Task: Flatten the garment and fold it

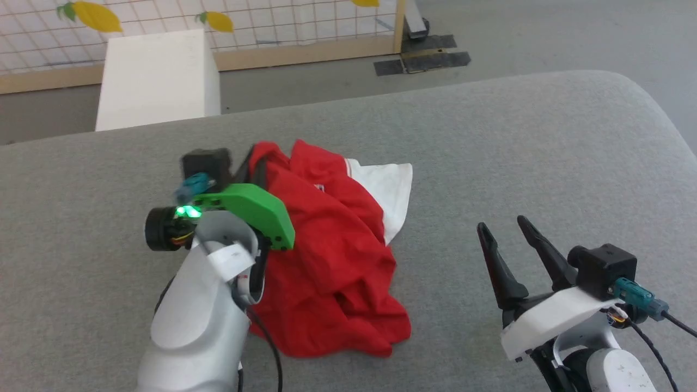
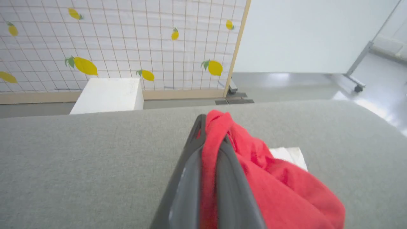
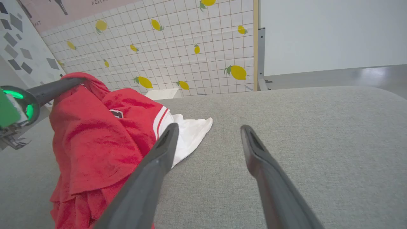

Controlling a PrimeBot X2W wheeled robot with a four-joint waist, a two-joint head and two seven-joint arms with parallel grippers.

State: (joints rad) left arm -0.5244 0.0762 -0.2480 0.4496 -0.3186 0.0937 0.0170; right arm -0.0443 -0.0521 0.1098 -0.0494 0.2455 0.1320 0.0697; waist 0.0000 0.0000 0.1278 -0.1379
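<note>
**Left pinch on, shirt not flat yet**

Left fingers (image 2: 194,143) are closed tight on a fold of the red shirt (image 1: 337,250). The cloth is sandwiched between them and spills over the tip. The pinch sits at the far-left edge of the heap, raised off the counter (image 1: 490,136), so the fabric drapes down from my grip like a tent. My read: an edge pick, to drag or shake it open. I can't tell which part I've got (hem, shoulder or sleeve); too bunched.

Right fingers (image 1: 494,261) are spread wide with nothing in them, over bare counter to the right of the heap and apart from it. Judgement: held ready for a second edge.

Shirt: crumpled mound mid-counter, left of centre. Soft knit, deep loose creases, no stiffness. A white panel (image 1: 389,185) lies flat at the far-right side, bordered by thin red-and-white stripe trim (image 3: 160,119). Small dark badge (image 3: 116,113) beside it, unreadable.

Counter: grey woven cover, matte, rounded corner, looks padded. The weave will likely drag on the cloth, so lift before pulling.

Flattening has barely begun; fold not started.
</note>
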